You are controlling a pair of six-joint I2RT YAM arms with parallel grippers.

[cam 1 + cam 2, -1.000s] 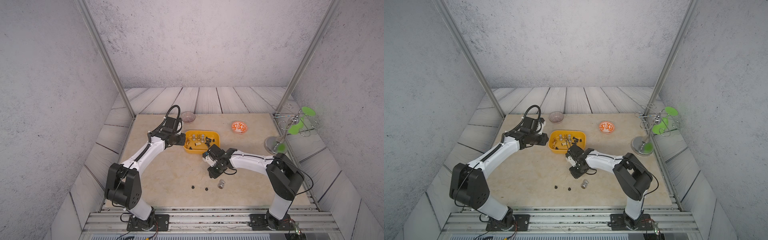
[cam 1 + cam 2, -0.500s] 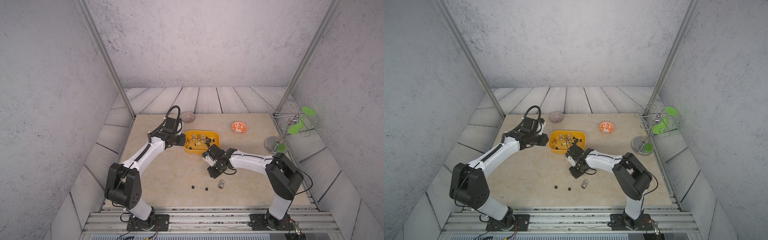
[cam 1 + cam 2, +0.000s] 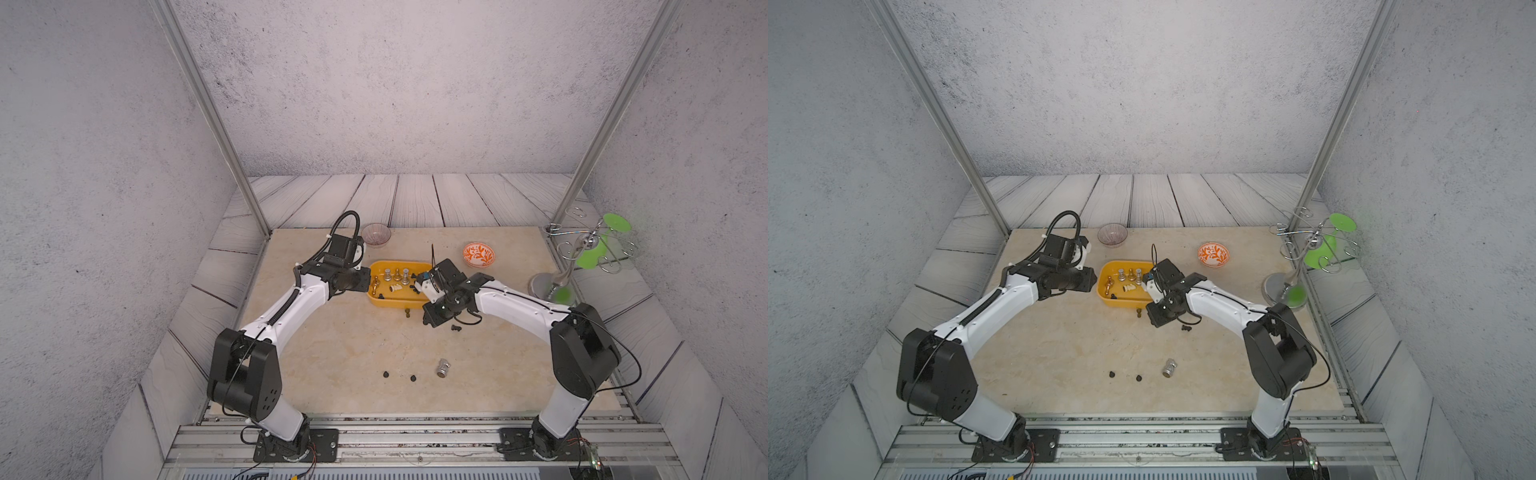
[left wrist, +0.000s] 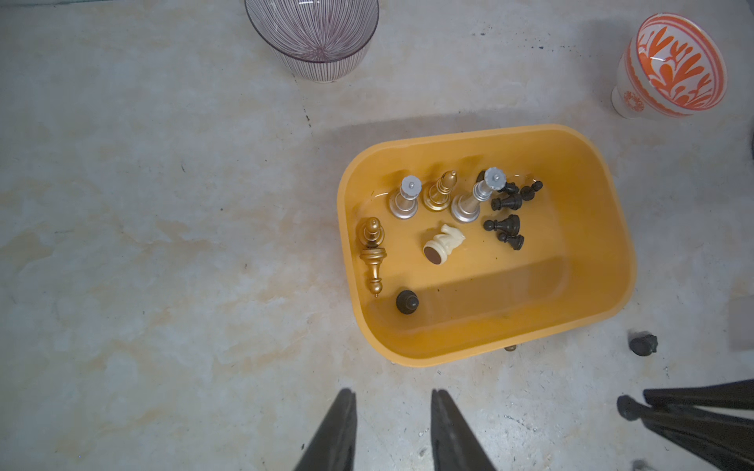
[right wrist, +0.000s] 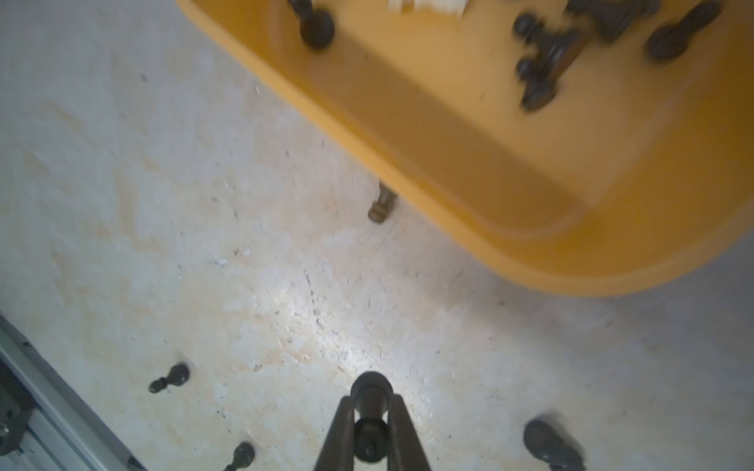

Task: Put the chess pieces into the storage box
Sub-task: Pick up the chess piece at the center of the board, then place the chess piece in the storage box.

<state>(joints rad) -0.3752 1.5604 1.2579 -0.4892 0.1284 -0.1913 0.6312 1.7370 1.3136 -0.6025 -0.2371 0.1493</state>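
I am clenching my right hand on a black pawn just short of the storage box, for dropping in; my left hand is hovering released beside it, empty.

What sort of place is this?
Probably a robotics lab test cell: two robot arms bolted to a metal rail, grey panel walls boxing in a small tabletop, and a yellow tub of chess pieces as props.

The beige table bears the storage box, a glass bowl and patterned bowl beyond it, stray chess pieces nearer.
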